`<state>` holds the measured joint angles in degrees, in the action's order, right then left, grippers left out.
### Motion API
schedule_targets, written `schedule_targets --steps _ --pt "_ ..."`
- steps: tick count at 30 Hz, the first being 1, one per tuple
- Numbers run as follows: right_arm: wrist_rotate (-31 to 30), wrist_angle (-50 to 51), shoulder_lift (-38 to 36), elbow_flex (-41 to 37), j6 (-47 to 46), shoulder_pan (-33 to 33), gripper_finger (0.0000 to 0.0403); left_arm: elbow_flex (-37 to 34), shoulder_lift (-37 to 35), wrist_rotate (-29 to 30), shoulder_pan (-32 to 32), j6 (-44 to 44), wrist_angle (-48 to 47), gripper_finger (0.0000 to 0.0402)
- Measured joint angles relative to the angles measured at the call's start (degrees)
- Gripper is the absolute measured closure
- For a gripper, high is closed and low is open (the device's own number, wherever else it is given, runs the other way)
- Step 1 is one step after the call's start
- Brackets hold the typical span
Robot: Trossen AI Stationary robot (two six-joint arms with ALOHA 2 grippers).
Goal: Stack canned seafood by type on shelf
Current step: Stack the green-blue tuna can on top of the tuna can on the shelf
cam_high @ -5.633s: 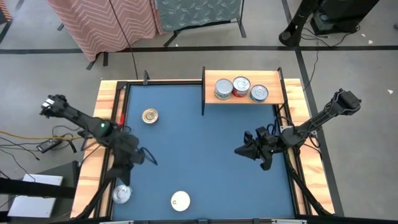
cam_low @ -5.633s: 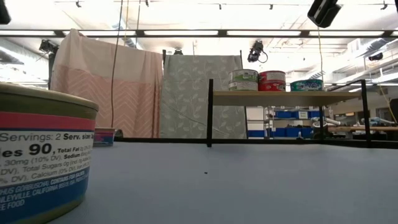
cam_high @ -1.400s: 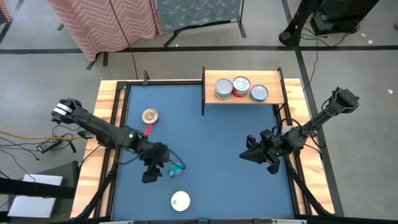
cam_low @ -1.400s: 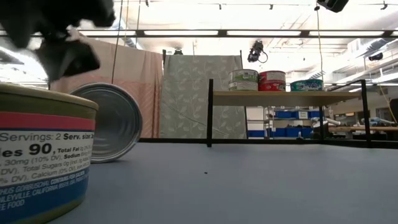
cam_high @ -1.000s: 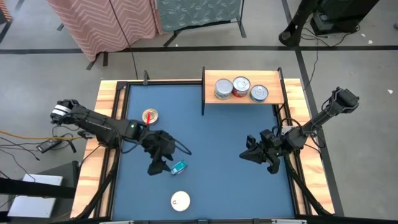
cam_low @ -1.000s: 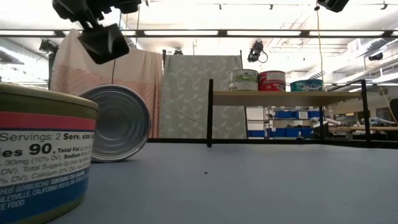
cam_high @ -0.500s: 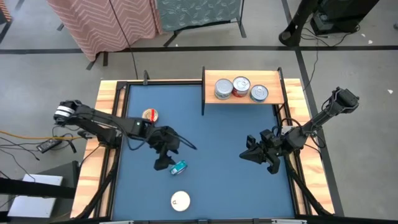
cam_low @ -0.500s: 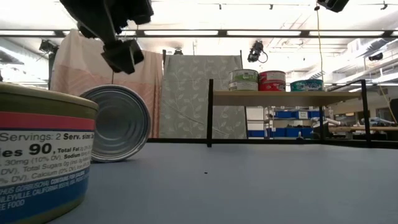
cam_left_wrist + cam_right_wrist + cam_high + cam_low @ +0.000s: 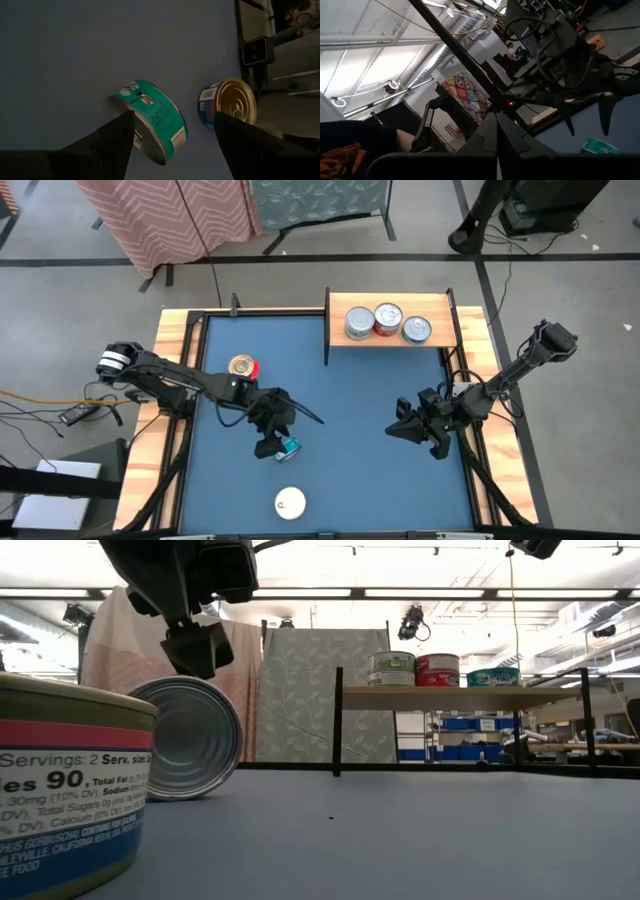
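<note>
We saw the left gripper [image 9: 272, 442] hanging spread wide, holding nothing, over the teal tin [image 9: 150, 120], which lay on its edge toward the tabletop's near-left part, well apart from the shelf [image 9: 437, 337]. We judged it rigid, light and slick, prone to roll; best pinched across the flat ends. The right gripper [image 9: 405, 426] waited pressed closed by the right edge.

Right wrist view — looking across the blue table [image 9: 620, 125] at the other arm.
The right gripper [image 9: 496, 131] shows its own dark fingers pressed together; opposite, the left gripper [image 9: 587, 117] hangs with prongs spread above a teal tin [image 9: 599, 146] — room clutter behind.
</note>
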<state>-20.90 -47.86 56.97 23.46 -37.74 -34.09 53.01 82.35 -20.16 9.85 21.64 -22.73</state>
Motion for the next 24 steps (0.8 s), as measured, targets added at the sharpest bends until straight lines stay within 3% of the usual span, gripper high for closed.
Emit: schedule_targets --steps 12,24 --pt "1.51 -0.10 0.00 0.00 -0.22 0.00 0.0398 0.00 2.44 -2.91 0.00 2.11 -2.21 0.0128" --pt "2.64 -0.05 -0.04 0.00 -1.13 -0.02 0.0398 0.00 8.08 -3.37 0.00 2.94 1.57 0.0128"
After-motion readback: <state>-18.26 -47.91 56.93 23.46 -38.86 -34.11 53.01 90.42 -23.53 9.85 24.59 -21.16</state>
